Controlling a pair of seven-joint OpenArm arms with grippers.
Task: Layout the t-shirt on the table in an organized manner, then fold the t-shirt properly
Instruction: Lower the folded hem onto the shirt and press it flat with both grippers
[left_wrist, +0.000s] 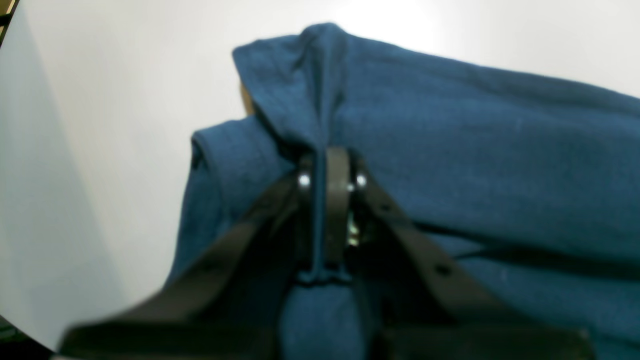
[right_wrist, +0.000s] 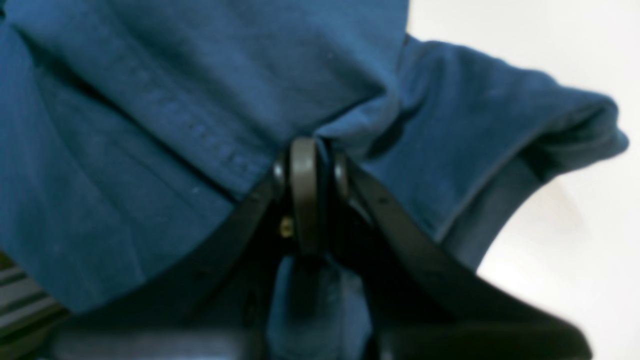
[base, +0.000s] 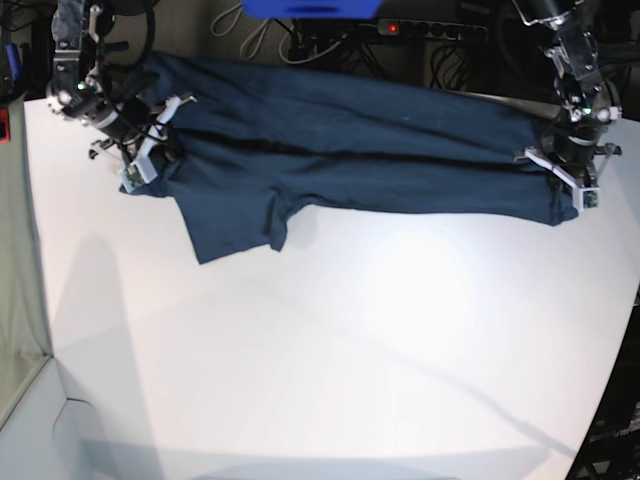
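Jaws pinching t-shirt (base: 350, 150) edges, table (base: 330, 360) open

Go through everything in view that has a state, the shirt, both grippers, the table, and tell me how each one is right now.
t-shirt: stretched sideways between the two grippers along the table's far edge, creased lengthwise, one sleeve hanging toward the camera.
left gripper: shut on a pinch of the t-shirt's cloth.
right gripper: shut on a fold of the t-shirt by a stitched hem.
table: white top, bearing the t-shirt at its far edge.
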